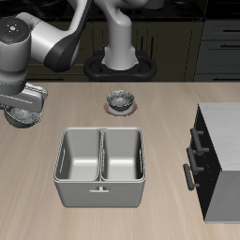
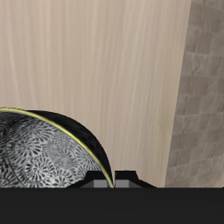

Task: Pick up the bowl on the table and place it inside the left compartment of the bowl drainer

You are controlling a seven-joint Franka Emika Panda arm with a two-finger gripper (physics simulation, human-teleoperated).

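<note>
The bowl (image 1: 21, 118) is small, grey and mottled with a yellow rim. It hangs under my gripper (image 1: 23, 109) near the table's side edge, level with the bowl drainer (image 1: 101, 192) and well off to its side. In the wrist view the bowl (image 2: 44, 153) sits very close, its rim running between the fingertips of my gripper (image 2: 109, 180), which looks shut on that rim. The drainer is a grey metal tub with two empty wells and a small handle on its front. Its left compartment (image 1: 80, 155) is the well nearer the bowl.
A like bowl on a pale saucer (image 1: 120, 100) stands behind the drainer. A dark cabinet with bar handles (image 1: 217, 159) stands on the far side of the drainer. The wrist view shows the table's edge and grey floor (image 2: 206, 96) beyond.
</note>
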